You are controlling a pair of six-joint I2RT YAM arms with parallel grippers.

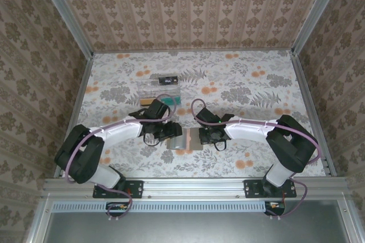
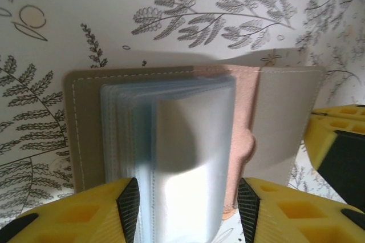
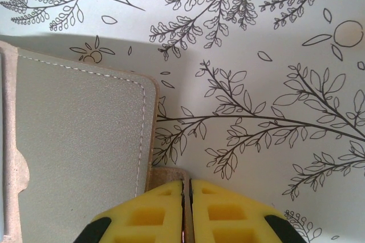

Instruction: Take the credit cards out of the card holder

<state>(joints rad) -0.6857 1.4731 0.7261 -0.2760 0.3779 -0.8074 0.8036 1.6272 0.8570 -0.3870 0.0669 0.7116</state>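
Note:
The card holder (image 1: 185, 141) lies open on the floral table between both arms. In the left wrist view its taupe cover (image 2: 85, 129) frames a stack of clear blue-tinted sleeves (image 2: 182, 140) over a pink lining. One sleeve bulges up between the spread fingers of my left gripper (image 2: 188, 209), which is open. My right gripper (image 3: 186, 189) is shut on the small taupe tab (image 3: 168, 174) at the edge of the holder's right panel (image 3: 80, 134). I cannot pick out any credit cards; they are hidden in the sleeves or out of view.
A clear plastic tray (image 1: 162, 86) holding a dark item stands behind the arms at centre left. A green object (image 1: 168, 101) and a tan one (image 1: 149, 101) lie in its front part. Patterned walls enclose the table on three sides.

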